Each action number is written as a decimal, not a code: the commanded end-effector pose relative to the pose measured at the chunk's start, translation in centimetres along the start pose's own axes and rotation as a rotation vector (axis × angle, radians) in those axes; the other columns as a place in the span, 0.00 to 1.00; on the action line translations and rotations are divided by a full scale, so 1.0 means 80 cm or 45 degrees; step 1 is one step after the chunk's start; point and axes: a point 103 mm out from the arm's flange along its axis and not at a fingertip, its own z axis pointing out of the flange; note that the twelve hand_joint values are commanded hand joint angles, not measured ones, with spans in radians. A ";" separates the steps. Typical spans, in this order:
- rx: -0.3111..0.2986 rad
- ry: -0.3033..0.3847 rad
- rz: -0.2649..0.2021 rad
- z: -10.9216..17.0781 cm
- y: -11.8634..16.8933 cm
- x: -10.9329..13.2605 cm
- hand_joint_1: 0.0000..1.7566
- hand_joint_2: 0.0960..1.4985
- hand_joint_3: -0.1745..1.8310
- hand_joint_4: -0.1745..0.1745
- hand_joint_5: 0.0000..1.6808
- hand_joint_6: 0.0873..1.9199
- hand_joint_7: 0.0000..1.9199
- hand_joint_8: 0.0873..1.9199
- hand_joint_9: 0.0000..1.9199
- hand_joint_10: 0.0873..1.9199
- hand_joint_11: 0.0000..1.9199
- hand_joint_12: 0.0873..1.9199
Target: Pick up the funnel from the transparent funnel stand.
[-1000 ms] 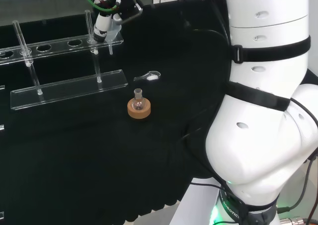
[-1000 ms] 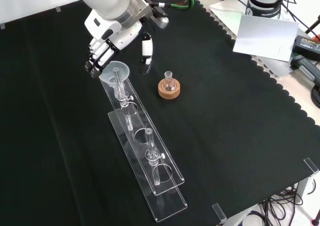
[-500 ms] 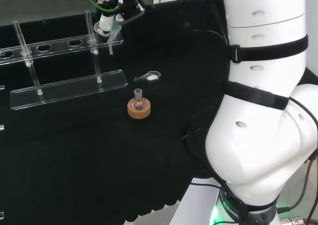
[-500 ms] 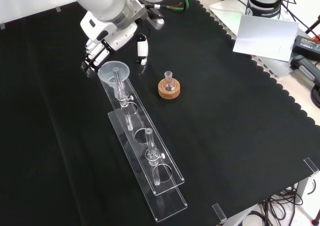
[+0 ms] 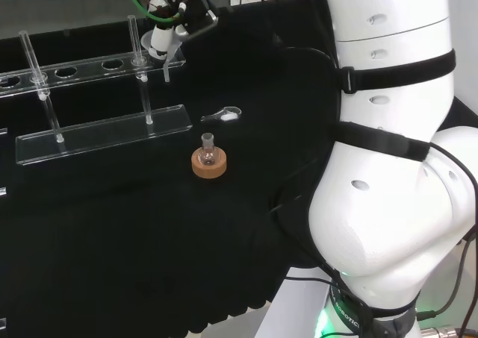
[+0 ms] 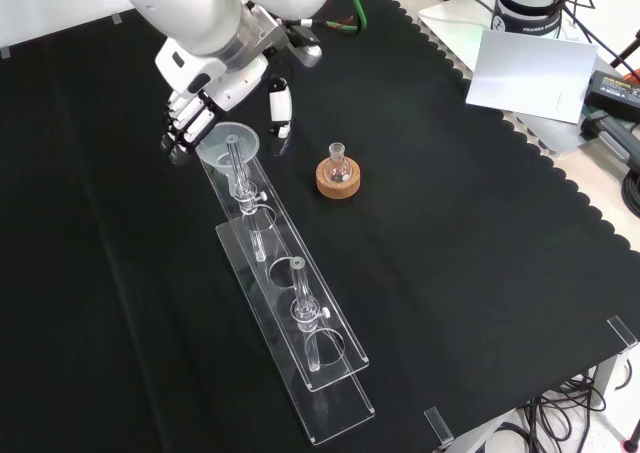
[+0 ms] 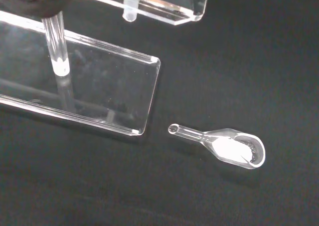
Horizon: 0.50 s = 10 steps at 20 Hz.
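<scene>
At far end of transparent funnel stand [image 6: 290, 303]: hand [image 6: 205, 98] beside funnel [image 6: 228, 145], fingers open at rim; hold unclear.

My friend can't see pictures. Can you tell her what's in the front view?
A black and white robot hand reaches down from the top to a clear funnel sitting at the far end of a long transparent funnel stand on black cloth. Its fingers are at the funnel's rim. Right of it, a tiny round glass flask sits in a cork ring.
</scene>
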 end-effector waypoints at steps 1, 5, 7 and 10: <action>0.011 -0.010 0.006 0.004 0.005 0.002 0.41 0.40 0.27 0.46 0.04 0.00 0.00 0.17 0.08 0.40 0.16 0.77; -0.019 -0.011 0.004 0.004 0.007 0.004 0.41 0.39 0.28 0.45 0.05 0.00 0.00 0.22 0.12 0.39 0.16 0.77; -0.028 -0.011 0.008 0.005 0.008 0.003 0.41 0.38 0.30 0.44 0.06 0.00 0.00 0.26 0.14 0.37 0.17 0.77; -0.041 -0.019 0.020 0.005 0.010 0.003 0.42 0.39 0.31 0.43 0.08 0.00 0.03 0.29 0.18 0.35 0.18 0.76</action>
